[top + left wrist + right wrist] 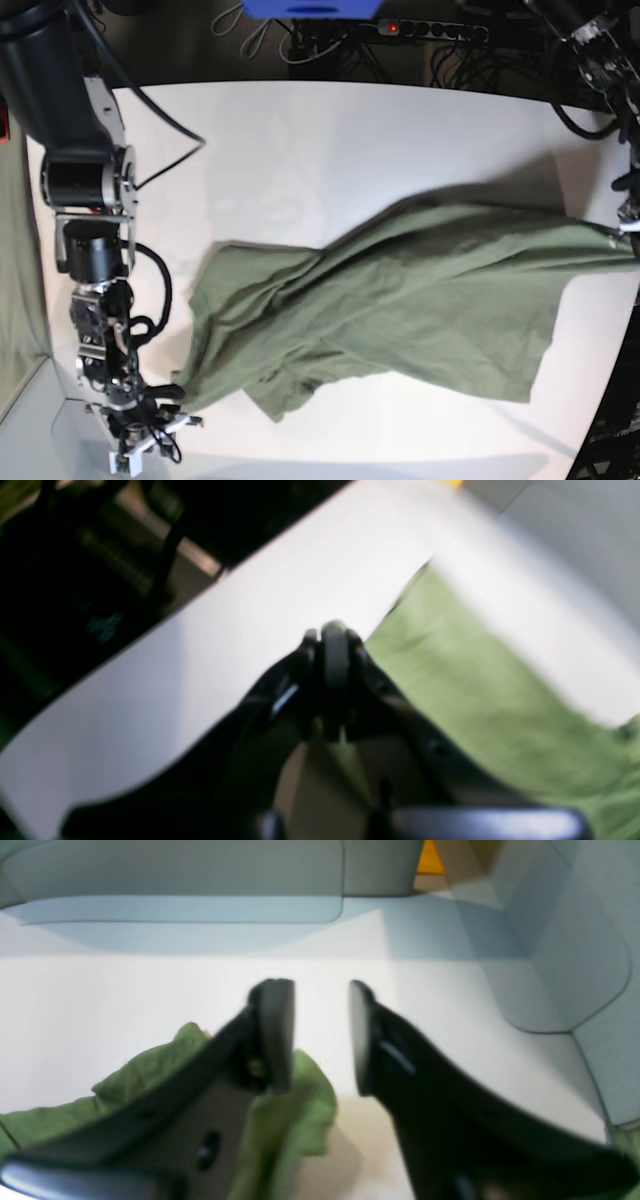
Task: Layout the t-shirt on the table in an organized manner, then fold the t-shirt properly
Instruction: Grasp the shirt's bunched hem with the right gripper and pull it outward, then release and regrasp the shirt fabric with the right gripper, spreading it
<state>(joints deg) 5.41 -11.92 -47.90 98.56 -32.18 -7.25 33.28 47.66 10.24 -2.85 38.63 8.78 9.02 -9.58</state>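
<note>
Black fingers of the right hand stand apart, empty, above a bunched edge of the green t-shirt. Left hand is pinched together on the shirt's other end, stretching it across the white desk.

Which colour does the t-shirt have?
Plain olive green, no pattern. The t-shirt shows best in the base view.

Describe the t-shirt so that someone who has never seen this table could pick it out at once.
Start from the large white table that fills the base view. Across its near half lies the t-shirt, a rumpled olive-green cloth stretched from the right gripper towards the left gripper. It is the only green cloth lying on the white top.
</note>
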